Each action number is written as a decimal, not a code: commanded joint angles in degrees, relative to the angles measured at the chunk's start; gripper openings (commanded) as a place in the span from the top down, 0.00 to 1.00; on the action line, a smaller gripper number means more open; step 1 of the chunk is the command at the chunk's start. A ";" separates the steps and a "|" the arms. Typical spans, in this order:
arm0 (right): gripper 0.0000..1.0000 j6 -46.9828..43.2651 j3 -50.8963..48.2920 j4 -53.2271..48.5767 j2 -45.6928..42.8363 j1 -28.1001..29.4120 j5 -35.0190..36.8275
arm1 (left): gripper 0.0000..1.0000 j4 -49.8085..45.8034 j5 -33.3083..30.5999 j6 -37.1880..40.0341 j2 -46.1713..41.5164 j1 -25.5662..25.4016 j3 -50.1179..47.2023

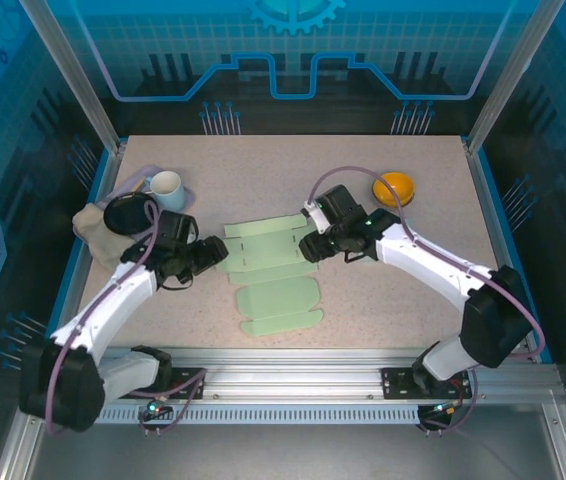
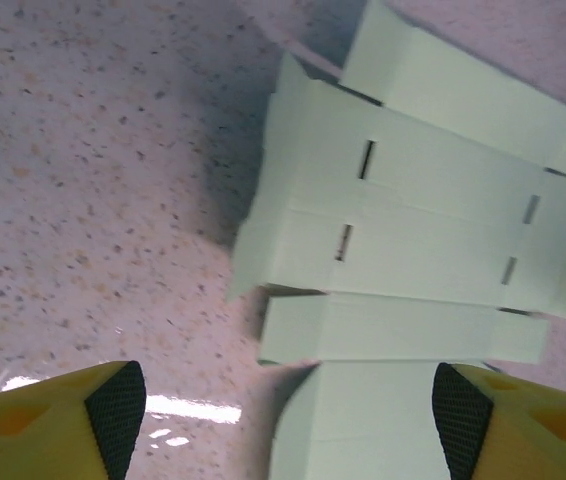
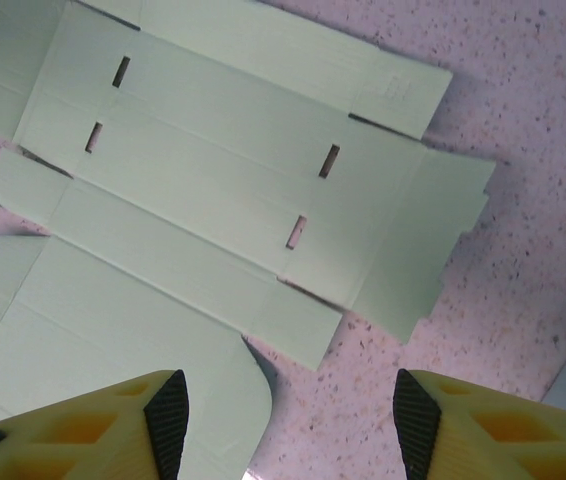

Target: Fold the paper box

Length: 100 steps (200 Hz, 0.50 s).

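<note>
Yellow fingertips of my left gripper (image 2: 288,410) stand wide apart, gripping nothing, above the left end of the flat, unfolded paper box (image 1: 273,275). Those of my right gripper (image 3: 290,420) are apart too, empty, over its right end. Both arms flank the sheet at the middle of the table (image 1: 393,300).

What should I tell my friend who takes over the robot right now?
Left tool: open, holding nothing, over the left end of the paper box.
Right tool: open, holding nothing, over its right end.
The paper box lies spread out in the middle of the table, between the two tools.
Done: no wall or flap stands up yet.
To do: fold the flaps and walls up into a box.
</note>
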 commanded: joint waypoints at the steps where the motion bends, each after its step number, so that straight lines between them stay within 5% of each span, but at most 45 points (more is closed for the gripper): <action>1: 0.41 -3.18 3.08 -1.10 1.98 -0.76 -1.38 | 0.20 2.65 4.21 4.68 5.58 0.52 1.05; 62: 0.42 -11.31 4.69 0.20 6.17 -1.61 -10.14 | 0.26 12.28 1.58 10.12 20.15 1.00 5.75; 83: 0.42 -16.75 6.35 -0.77 7.51 -2.22 -15.44 | 0.44 14.74 3.76 10.88 23.66 0.98 6.75; 100: 0.43 -21.49 8.53 -2.33 8.56 -2.86 -18.84 | 0.78 17.05 6.23 11.56 24.56 0.99 7.23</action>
